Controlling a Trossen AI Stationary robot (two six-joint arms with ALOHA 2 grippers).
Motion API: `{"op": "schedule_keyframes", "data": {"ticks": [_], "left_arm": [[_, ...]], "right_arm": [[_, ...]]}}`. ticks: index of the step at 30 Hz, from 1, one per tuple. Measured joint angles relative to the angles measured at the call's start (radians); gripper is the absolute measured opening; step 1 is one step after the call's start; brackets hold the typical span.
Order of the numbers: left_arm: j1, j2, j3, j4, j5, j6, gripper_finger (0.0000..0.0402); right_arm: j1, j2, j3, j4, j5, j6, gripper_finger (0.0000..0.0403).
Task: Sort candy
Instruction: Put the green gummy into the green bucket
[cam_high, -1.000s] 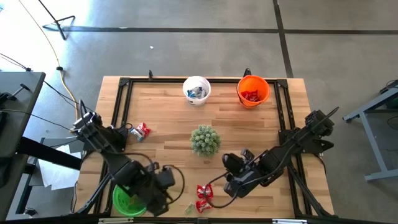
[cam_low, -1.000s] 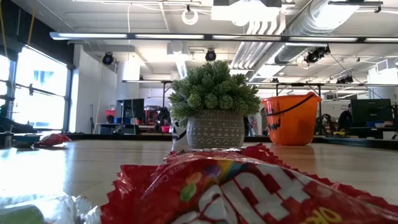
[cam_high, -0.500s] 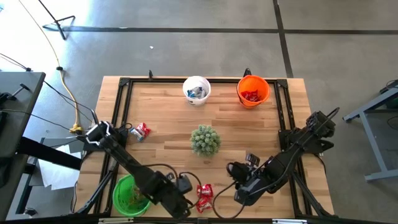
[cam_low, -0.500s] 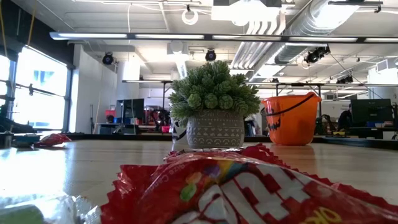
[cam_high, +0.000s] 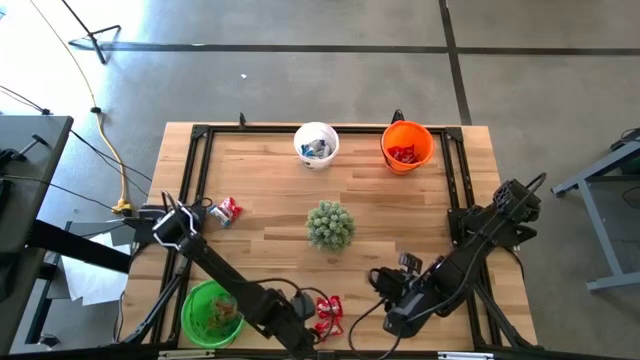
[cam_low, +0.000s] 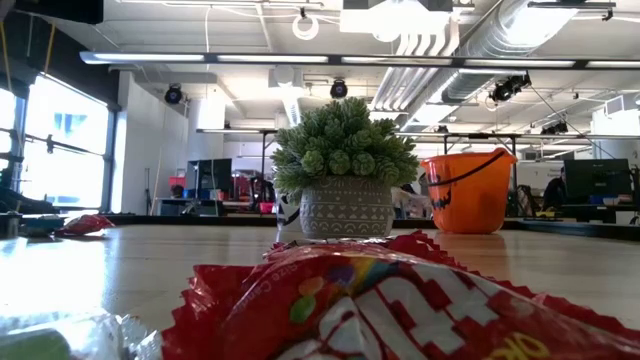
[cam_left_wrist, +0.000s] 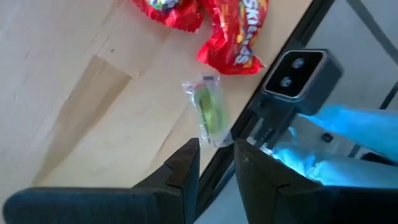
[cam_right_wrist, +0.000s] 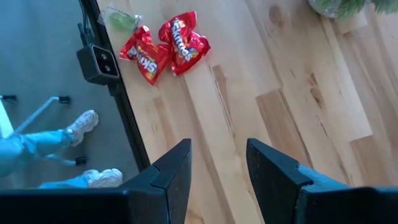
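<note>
Candy lies in several places: two red packets (cam_high: 327, 312) and a green sweet (cam_left_wrist: 210, 114) at the near edge of the worktop (cam_high: 260, 200), another small heap (cam_high: 226, 210) by the left rail. Each bucket takes one kind, so red ones sit in the orange bucket (cam_high: 406, 146). The left gripper (cam_left_wrist: 216, 163) hovers over the green sweet, jaws apart and empty, probably to pick it for the green bucket (cam_high: 210, 314). The right gripper (cam_right_wrist: 217, 163) waits nearby, jaws apart.

red packet (cam_low: 400, 305) — edge-cropped, blurred
</note>
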Motion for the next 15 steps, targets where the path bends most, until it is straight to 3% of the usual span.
{"op": "schedule_keyframes", "data": {"ticks": [15], "left_arm": [[0.000, 0.037, 0.000, 0.050, 0.000, -0.027, 0.0088]], "right_arm": [[0.000, 0.000, 0.000, 0.000, 0.000, 0.038, 0.0149]]}}
